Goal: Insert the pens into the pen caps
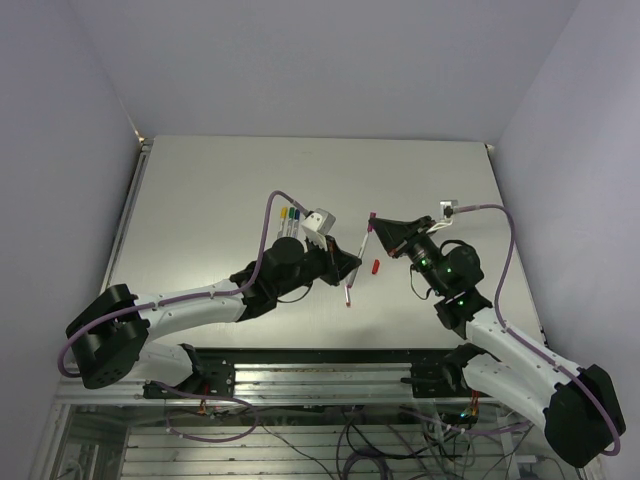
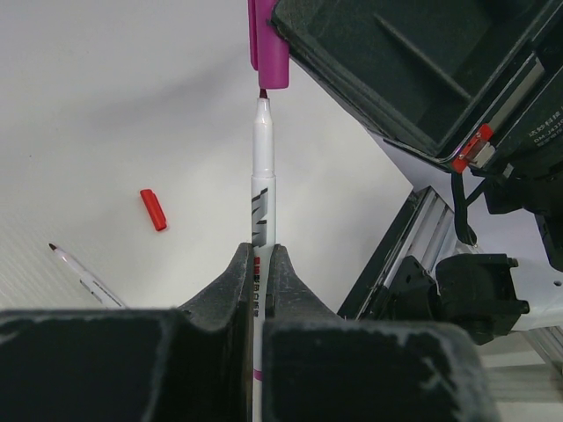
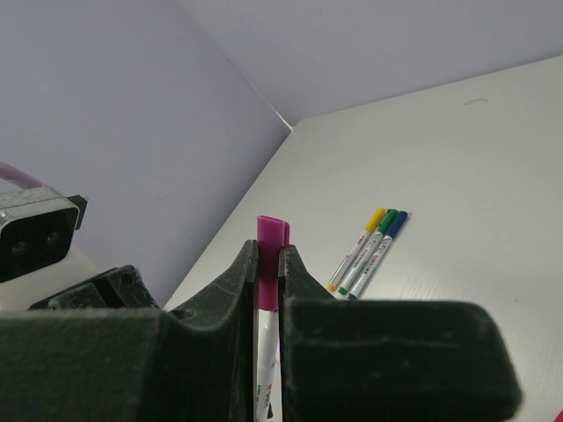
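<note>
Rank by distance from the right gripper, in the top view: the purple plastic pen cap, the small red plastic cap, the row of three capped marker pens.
1. Purple plastic pen cap: pinched at the tip of the right gripper.
2. Small red plastic cap: lying loose just below it in the view.
3. Row of three capped marker pens: farthest, off to the left.

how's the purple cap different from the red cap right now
Grip: the purple cap is pinched in the right claw; the red cap lies loose on the table, with no claw touching it.
Pen: the purple cap has the tip of the pen held by the left claw right at its opening; the red cap has no pen at it.
Shared: both are short stubby caps, neither yet pushed fully onto a pen.
</note>
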